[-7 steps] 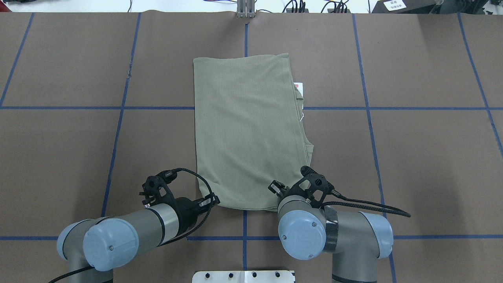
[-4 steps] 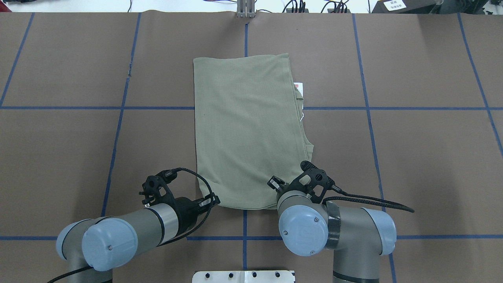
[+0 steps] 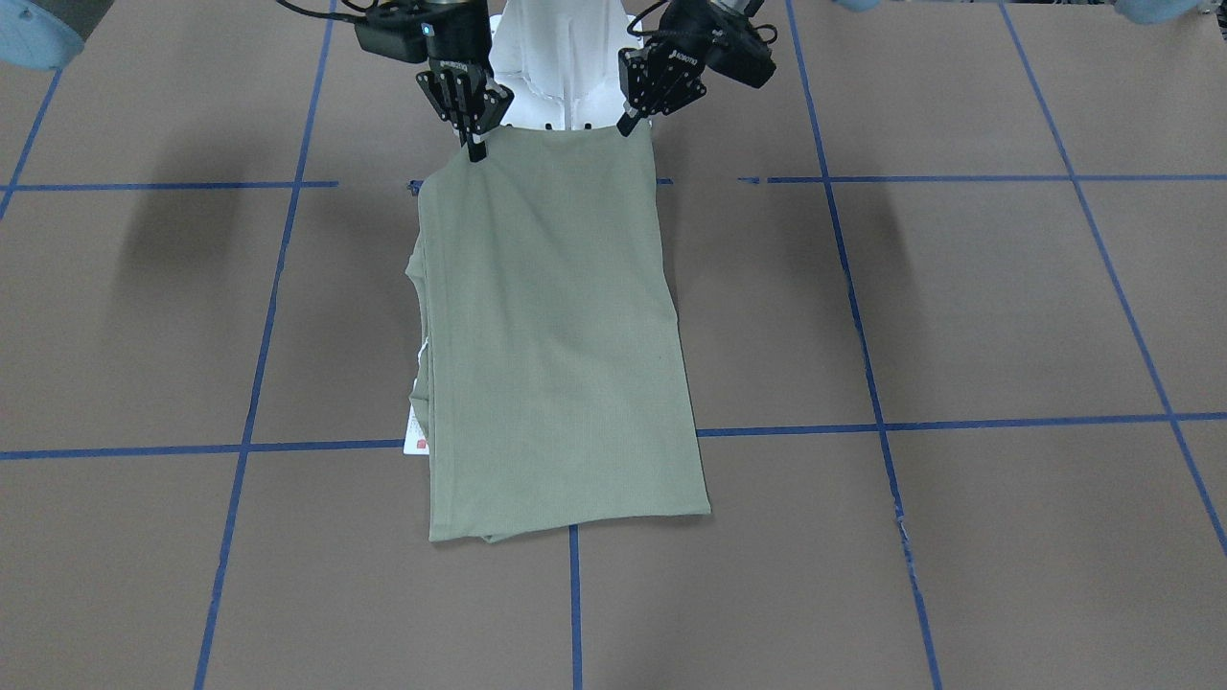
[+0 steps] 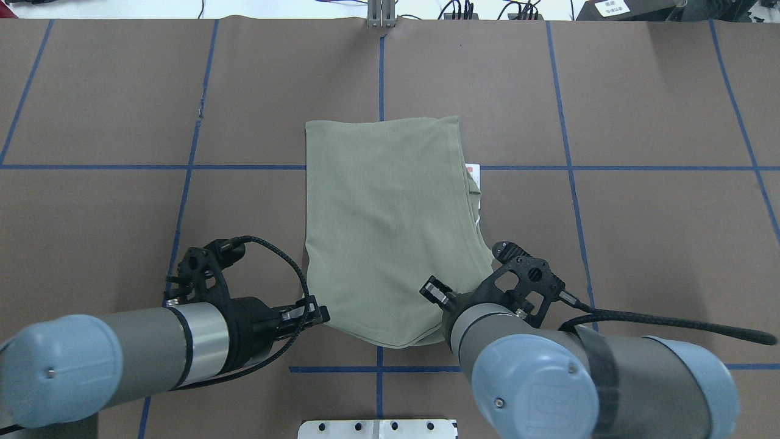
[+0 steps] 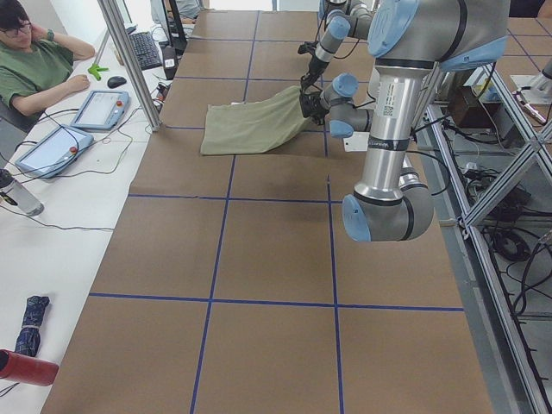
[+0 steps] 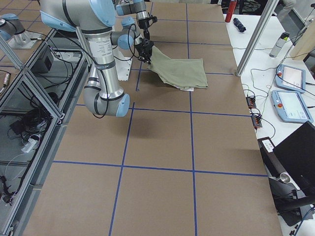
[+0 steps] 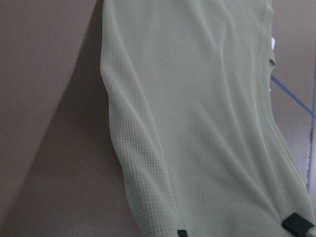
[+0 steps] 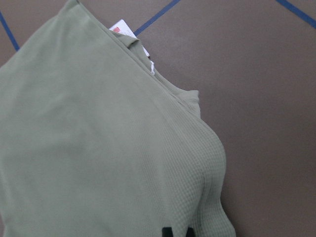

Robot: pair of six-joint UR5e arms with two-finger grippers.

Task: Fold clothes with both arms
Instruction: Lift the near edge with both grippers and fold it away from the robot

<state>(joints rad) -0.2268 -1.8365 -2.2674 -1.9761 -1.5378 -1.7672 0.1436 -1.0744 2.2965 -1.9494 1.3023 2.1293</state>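
Observation:
The sage-green shirt (image 4: 390, 225) lies folded into a long strip on the brown table; it also shows in the front view (image 3: 556, 335). Its near edge is raised off the table. My left gripper (image 4: 321, 315) is shut on the near left corner, which also shows in the front view (image 3: 630, 123). My right gripper (image 3: 474, 149) is shut on the near right corner; in the overhead view its wrist hides the fingers. The white hang tag (image 4: 473, 172) with a red mark sticks out from the shirt's right edge. Both wrist views show knit cloth (image 7: 207, 123) (image 8: 98, 148) held at the fingertips.
The white pedestal base (image 4: 378, 428) stands just behind the grippers. Blue tape lines (image 4: 570, 167) divide the brown table. An aluminium post (image 4: 381, 15) stands at the far edge. An operator (image 5: 34, 69) sits beyond the table, with tablets (image 5: 99, 108) nearby.
Both arms have risen. The shirt's near edge has lifted, and the whole shirt has slid toward the robot with its far edge.

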